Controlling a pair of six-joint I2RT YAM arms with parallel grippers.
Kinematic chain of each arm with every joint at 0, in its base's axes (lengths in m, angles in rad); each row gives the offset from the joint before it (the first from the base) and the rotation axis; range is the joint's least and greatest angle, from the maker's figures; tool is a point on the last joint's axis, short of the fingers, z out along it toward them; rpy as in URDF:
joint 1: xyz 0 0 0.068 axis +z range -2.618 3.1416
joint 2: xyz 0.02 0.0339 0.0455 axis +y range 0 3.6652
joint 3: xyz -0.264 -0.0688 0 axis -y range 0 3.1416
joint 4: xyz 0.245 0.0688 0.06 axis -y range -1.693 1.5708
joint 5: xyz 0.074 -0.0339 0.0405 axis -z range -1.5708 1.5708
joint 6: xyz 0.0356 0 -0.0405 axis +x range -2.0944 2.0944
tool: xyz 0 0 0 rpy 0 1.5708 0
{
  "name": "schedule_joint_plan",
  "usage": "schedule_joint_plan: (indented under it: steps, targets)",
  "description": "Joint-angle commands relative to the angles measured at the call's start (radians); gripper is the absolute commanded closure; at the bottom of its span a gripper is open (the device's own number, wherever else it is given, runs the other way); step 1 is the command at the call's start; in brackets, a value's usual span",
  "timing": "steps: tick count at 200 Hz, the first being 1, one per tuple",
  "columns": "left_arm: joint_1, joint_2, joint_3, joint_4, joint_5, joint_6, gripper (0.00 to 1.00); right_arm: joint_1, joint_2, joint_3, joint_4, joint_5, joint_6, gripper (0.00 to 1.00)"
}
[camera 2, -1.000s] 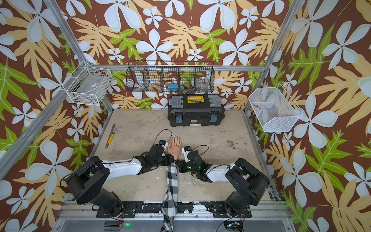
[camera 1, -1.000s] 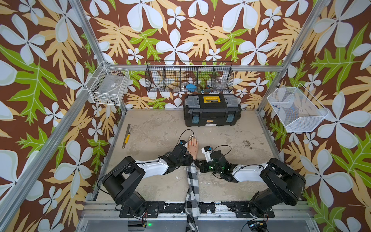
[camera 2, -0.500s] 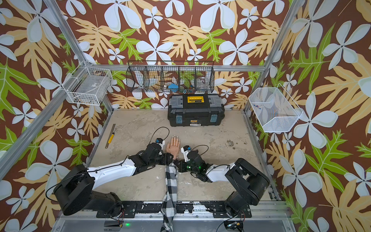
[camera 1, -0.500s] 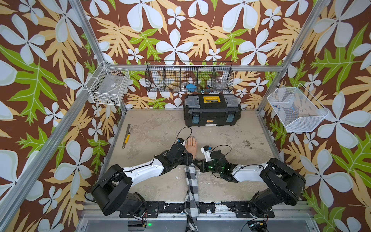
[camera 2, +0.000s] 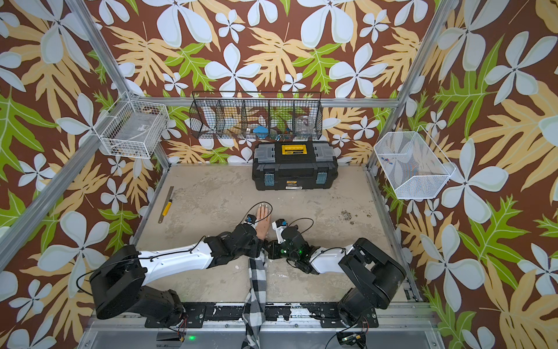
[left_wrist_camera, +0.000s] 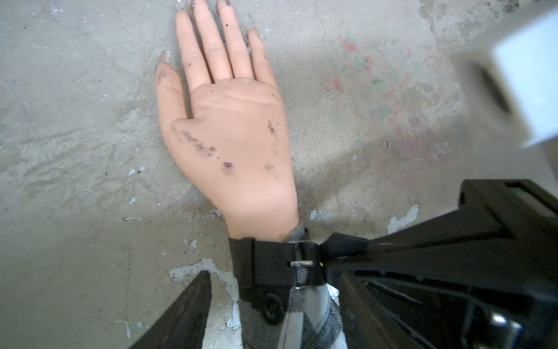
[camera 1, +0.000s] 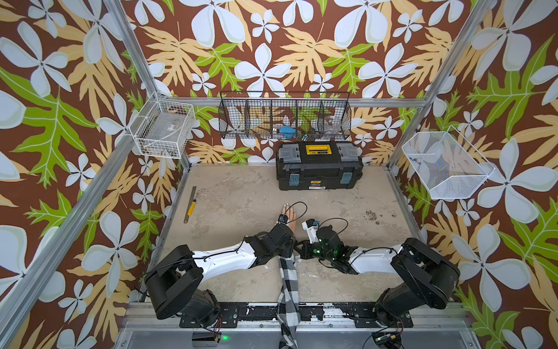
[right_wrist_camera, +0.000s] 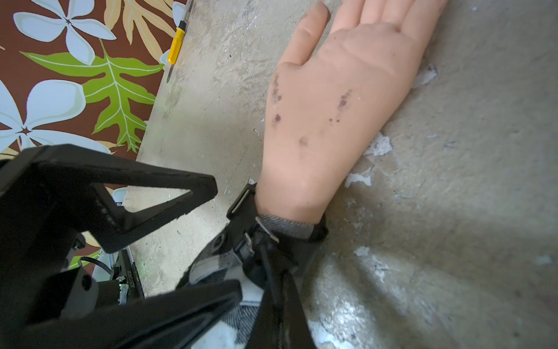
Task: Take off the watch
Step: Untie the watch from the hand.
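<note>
A mannequin hand (camera 1: 289,215) (camera 2: 263,219) lies palm up mid-table, its arm in a checked sleeve (camera 1: 288,287). The watch (left_wrist_camera: 270,264) is a black strap with a silvery buckle round the wrist, also seen as the strap (right_wrist_camera: 245,205) in the right wrist view; both top views hide it under the arms. My left gripper (left_wrist_camera: 271,308) (camera 1: 286,241) is open, one finger on each side of the wrist and sleeve. My right gripper (right_wrist_camera: 273,278) (camera 1: 298,246) comes from the other side, shut on the loose strap end by the buckle.
A black toolbox (camera 1: 318,169) stands at the back of the table. A yellow-handled screwdriver (camera 1: 190,206) lies along the left edge. Wire baskets hang on the walls: white at left (camera 1: 163,133), black at the back (camera 1: 283,116), white at right (camera 1: 444,163).
My left arm has risen a little and its jaws have opened wider beside the wrist. The right gripper and the hand have stayed put.
</note>
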Motion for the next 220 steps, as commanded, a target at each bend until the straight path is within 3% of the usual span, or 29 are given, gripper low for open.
schedule_joint_plan:
  steps: [1, 119, 184, 220]
  targets:
    - [-0.003, 0.015, 0.014, -0.023, -0.061, 0.014, 0.32, 0.005, -0.001, -0.006, -0.060, -0.041, -0.006, 1.00]
    - [-0.034, 0.066, 0.038, -0.017, -0.108, 0.036, 0.34, 0.004, -0.003, -0.014, -0.056, -0.039, -0.006, 1.00]
    - [-0.035, 0.017, 0.066, -0.154, -0.346, -0.008, 0.40, 0.004, -0.011, -0.022, -0.061, -0.030, -0.007, 1.00]
    - [-0.030, -0.040, 0.071, -0.164, -0.372, -0.004, 0.39, 0.005, -0.014, -0.021, -0.064, -0.027, -0.006, 1.00]
